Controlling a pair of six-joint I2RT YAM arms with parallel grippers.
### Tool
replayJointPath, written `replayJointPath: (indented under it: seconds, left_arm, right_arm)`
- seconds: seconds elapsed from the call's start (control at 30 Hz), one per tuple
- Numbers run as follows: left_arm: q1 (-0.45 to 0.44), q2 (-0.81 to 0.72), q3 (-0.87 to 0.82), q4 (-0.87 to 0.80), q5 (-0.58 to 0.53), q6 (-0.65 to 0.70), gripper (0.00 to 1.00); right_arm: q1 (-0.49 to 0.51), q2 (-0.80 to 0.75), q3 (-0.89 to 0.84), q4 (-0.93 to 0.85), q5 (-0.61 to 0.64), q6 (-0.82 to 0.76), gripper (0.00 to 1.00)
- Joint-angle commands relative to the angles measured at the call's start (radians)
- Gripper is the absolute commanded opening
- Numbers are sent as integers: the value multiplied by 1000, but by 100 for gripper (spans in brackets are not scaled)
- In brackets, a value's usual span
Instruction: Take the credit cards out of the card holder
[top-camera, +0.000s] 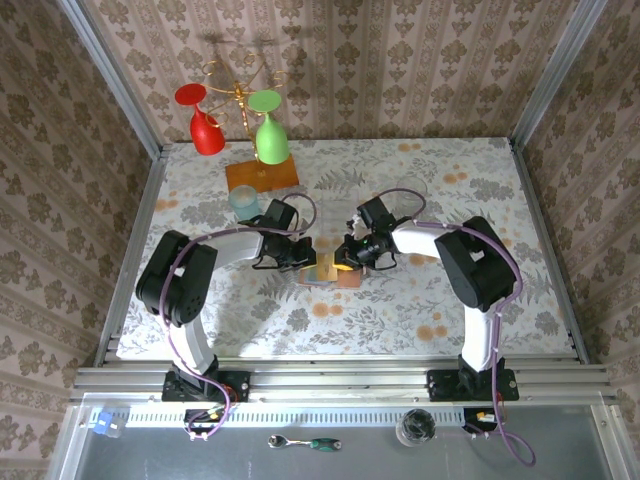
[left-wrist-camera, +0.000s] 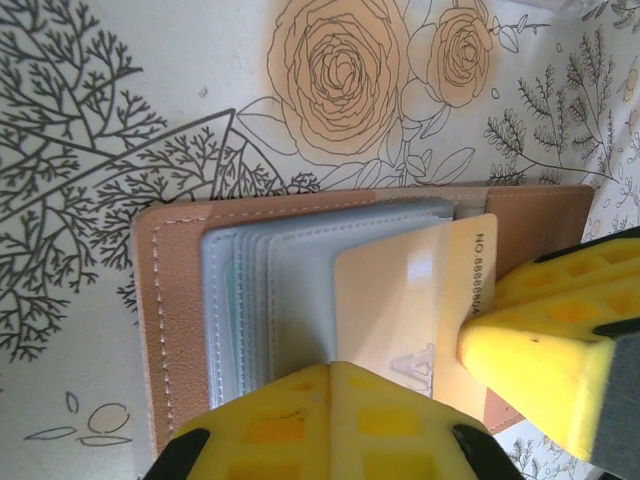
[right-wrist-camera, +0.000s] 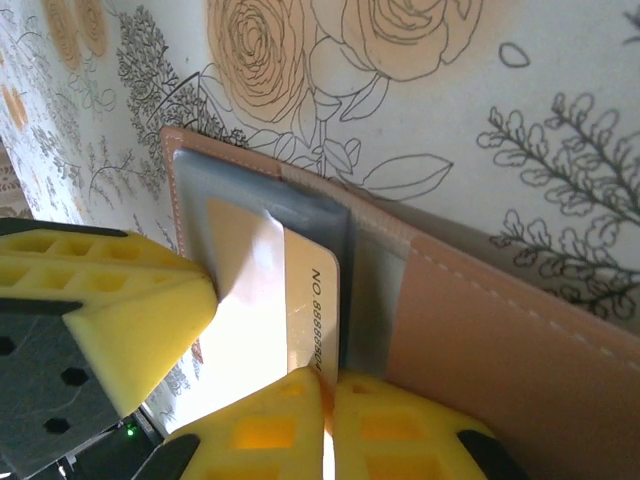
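The card holder (top-camera: 349, 280) (left-wrist-camera: 170, 300) (right-wrist-camera: 500, 330) lies open and flat on the flowered tablecloth, tan leather outside and blue-grey clear sleeves (left-wrist-camera: 270, 290) inside. One orange-tan credit card (left-wrist-camera: 400, 300) (right-wrist-camera: 305, 290) sticks partway out of a sleeve, its printed number showing. My right gripper (top-camera: 348, 262) (right-wrist-camera: 327, 375) is shut on that card's free edge. My left gripper (top-camera: 300, 258) (left-wrist-camera: 331, 368) is shut with nothing between its fingers, its tips resting on the sleeve next to the card. Pale teal edges of other cards show inside the sleeves.
A gold rack with a red glass (top-camera: 206, 128) and a green glass (top-camera: 270, 135) stands at the back on an orange wooden base (top-camera: 262, 174). A clear cup (top-camera: 243, 203) sits just behind my left arm. Metal rails border the table.
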Motion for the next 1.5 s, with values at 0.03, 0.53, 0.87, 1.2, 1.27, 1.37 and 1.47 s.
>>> replayJointPath:
  seconds: [0.03,0.53,0.87,1.2,1.27,1.37,1.47]
  left_arm:
    - [8,-7,-37,-81,-44,9,0]
    - [10,-66,-17,-54,-28,-21,7]
    - [27,-91,3,-127,-70,-9,25]
    - [24,-57,-18,-74,0,-29,24]
    - [24,-54,-23,-63,5,-34,24]
    - [23,-54,-32,-46,15,-49,24]
    - [24,-68,-39,-35,16,-62,24]
  right_arm:
    - [-13,-47,-44,-52,45,-8,7]
    - [-35,-182,-2,-233,120,-154,6]
    - [-37,-160,253,-526,288,-473,5]
    - [-36,-72,463,-621,384,-849,2]
    - [-36,-39,515,-653,396,-949,2]
    - [-32,10,599,-700,429,-1101,0]
    - [-29,63,698,-765,464,-1244,0]
